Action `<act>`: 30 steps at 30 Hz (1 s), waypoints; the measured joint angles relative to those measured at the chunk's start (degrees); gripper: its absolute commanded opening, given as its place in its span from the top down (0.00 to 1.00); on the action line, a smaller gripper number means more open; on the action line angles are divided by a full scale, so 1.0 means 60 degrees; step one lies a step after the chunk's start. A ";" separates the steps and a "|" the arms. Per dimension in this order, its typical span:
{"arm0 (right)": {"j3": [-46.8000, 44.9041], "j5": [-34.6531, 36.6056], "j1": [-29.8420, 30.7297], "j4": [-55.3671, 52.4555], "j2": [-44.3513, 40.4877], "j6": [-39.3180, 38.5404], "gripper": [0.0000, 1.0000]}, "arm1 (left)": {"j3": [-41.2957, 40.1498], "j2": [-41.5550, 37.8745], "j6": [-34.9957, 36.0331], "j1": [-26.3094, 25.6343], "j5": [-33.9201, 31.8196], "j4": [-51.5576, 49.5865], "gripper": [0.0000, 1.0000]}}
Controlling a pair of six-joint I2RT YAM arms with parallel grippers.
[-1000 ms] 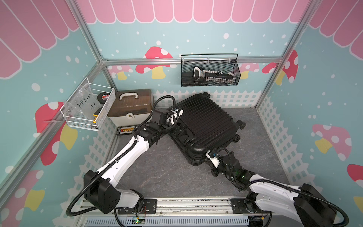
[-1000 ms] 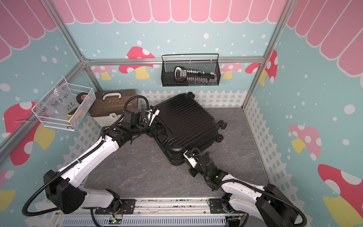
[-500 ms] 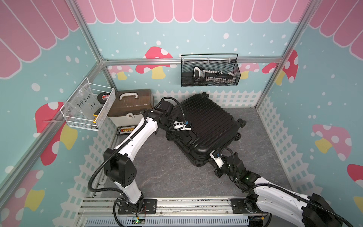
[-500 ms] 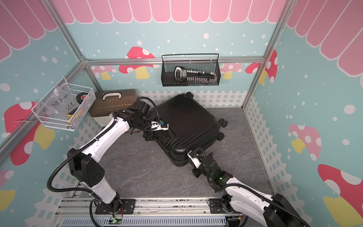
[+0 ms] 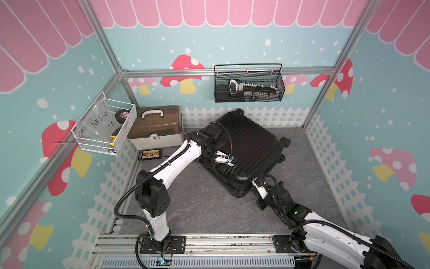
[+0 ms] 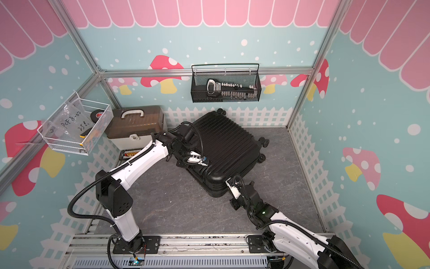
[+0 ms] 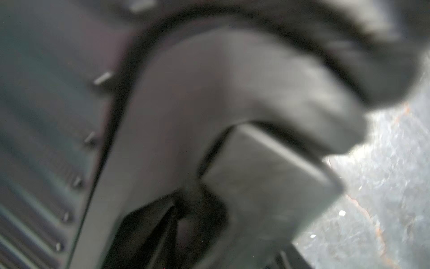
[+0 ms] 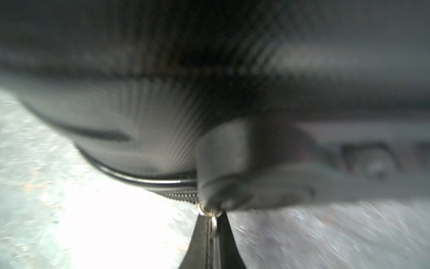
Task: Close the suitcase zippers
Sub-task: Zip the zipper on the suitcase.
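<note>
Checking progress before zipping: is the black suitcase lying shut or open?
Shut: in both top views the suitcase lies flat, ribbed shells together, no lining showing. Zipped fully: cannot tell.

Matt plastic suitcase (metal zipper ring)

- The suitcase lies on the floor, touching the right side of the left claw and just behind the right claw.
- A zipper pull sits between the right claw's fingers.
- The toolbox stands behind and left of the left claw.
</note>
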 measured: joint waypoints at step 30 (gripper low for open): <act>-0.0051 0.0882 -0.0160 -0.0667 -0.0823 0.0517 1.00 | -0.0579 -0.0732 -0.1118 -0.1173 -0.1173 -0.0969 0.90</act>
